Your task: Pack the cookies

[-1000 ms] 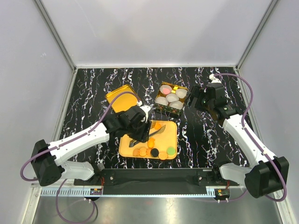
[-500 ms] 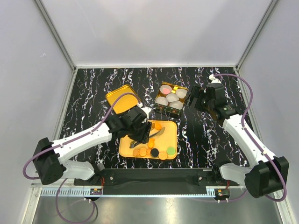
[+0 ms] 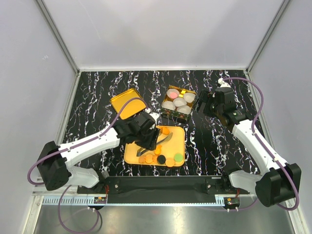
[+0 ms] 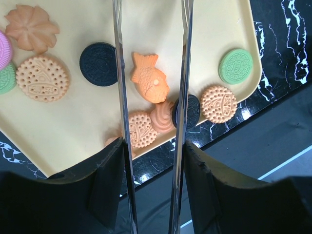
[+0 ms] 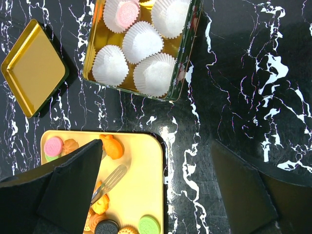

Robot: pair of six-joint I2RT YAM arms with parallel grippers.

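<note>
Cookies point(image 3: 158, 158) in orange, black, pink and green lie on the yellow tray point(image 3: 178, 136). My left gripper point(image 3: 146, 139) is shut on metal tongs point(image 3: 163, 140) above the tray. In the left wrist view the tong blades point(image 4: 118, 73) straddle an orange fish cookie point(image 4: 151, 84), with a black cookie point(image 4: 99, 64) to the left and a green cookie point(image 4: 236, 66) to the right. My right gripper point(image 3: 207, 105) is open and empty, hovering right of the tin point(image 3: 179, 102). One pink cookie point(image 5: 128, 13) sits in a paper cup in the tin.
The tin's wall point(image 5: 187, 53) encloses several white paper cups. Its gold lid point(image 3: 127, 103) lies upside down to the left of it, behind the tray. Grey walls enclose the black marble table on three sides.
My left arm has lowered slightly over the tray with the tongs. The right arm has not moved.
</note>
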